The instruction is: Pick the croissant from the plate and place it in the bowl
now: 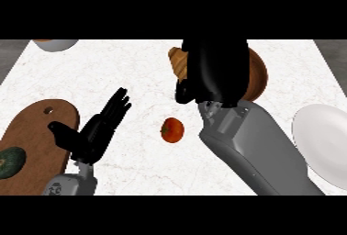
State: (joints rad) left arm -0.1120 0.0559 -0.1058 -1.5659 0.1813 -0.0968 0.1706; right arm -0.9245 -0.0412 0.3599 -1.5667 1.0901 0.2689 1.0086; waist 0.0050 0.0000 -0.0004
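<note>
Head view, largest item first: white marble counter point(142, 59) is filling the frame. Right forearm point(261, 153) is coming in from about 5 o'clock and reaching toward 12. Right hand point(213, 73) is sitting over a brown wooden bowl point(257, 75) at roughly 1 o'clock, covering most of it. Fingers are curling downward over the bowl; cannot tell whether they are actually closing on anything, since the hand is blocking that spot. Croissant point(177, 62) is showing as a golden-brown edge poking out at the hand's left side; whether it is held in the hand cannot be told.

Wooden cutting board point(34, 137) is lying at 8 o'clock, with a dark green round item point(10, 160) resting on its lower left. White plate point(325, 142) is sitting at 4 o'clock, cut by the frame edge. Left hand point(95, 131) is hovering at 7 o'clock, fingers straight and relaxed, grasping nothing, just beside the board's right edge. White bowl point(55, 43) is sitting at 11 o'clock, mostly cropped, well apart from the croissant. Tomato point(172, 130) is lying near centre, between the two arms.
</note>
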